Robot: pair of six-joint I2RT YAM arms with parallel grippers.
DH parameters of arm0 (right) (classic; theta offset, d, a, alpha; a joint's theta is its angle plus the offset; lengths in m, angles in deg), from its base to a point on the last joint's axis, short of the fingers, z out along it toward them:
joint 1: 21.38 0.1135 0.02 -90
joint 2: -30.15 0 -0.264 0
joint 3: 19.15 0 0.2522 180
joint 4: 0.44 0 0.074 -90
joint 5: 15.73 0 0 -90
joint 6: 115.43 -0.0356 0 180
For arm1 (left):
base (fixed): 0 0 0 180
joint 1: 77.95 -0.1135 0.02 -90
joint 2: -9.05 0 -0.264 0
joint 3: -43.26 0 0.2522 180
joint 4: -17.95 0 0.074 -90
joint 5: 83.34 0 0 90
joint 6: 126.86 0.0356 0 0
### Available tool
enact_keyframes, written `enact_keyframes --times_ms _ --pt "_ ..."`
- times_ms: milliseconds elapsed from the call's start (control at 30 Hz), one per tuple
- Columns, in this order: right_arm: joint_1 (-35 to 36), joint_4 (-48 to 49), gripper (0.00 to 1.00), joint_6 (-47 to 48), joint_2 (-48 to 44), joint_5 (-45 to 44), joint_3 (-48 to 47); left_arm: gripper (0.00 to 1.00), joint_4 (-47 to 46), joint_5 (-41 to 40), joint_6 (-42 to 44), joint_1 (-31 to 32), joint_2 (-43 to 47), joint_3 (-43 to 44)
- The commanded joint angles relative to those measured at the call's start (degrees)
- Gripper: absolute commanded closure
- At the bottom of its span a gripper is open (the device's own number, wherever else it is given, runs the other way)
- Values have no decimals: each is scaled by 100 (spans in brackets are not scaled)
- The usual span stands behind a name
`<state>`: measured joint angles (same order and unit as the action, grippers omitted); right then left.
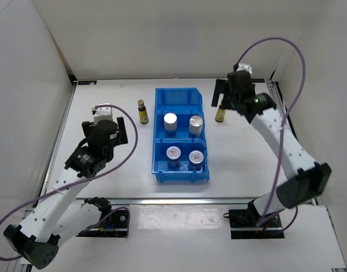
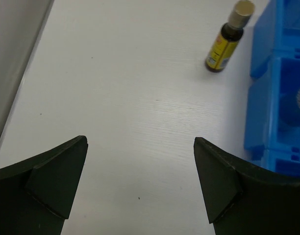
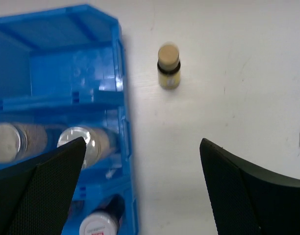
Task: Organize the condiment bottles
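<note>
Outside bin (image 1: 179, 101): L amber btl (image 1: 142, 112), R amber btl (image 1: 220, 116), both upright.

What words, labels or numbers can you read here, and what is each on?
Nothing reads clearly.
Left amber bottle: yellow label, print too blurred to read.
Right amber bottle: yellow label, too blurred.
Left jar lid and right jar lid, near compartment of the blue bin: red-marked labels, too small to read.
Left silver top and right silver top, middle compartment: plain, no text.
</note>
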<state>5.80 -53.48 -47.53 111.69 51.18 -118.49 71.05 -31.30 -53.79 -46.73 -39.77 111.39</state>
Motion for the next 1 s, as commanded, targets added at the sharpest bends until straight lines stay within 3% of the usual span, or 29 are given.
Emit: enact_keyframes --times_ms 0,233,400,633,967 --pt "-545 -527 0 733 913 1052 -1020 0 -163 -28 32 -519 -206 232" --pt "-1030 -684 4 796 2260 1535 -2302 0 -110 587 -30 -573 -593 337" --pt "-1214 -747 18 796 3033 1588 -2779 0 -110 649 -30 -573 -594 338" --pt "-1268 -800 22 849 3359 1474 -2833 0 -110 815 -30 -573 -699 390" --pt "-1373 -685 41 901 3588 1360 -2833 0 -110 816 -30 -573 -752 390"
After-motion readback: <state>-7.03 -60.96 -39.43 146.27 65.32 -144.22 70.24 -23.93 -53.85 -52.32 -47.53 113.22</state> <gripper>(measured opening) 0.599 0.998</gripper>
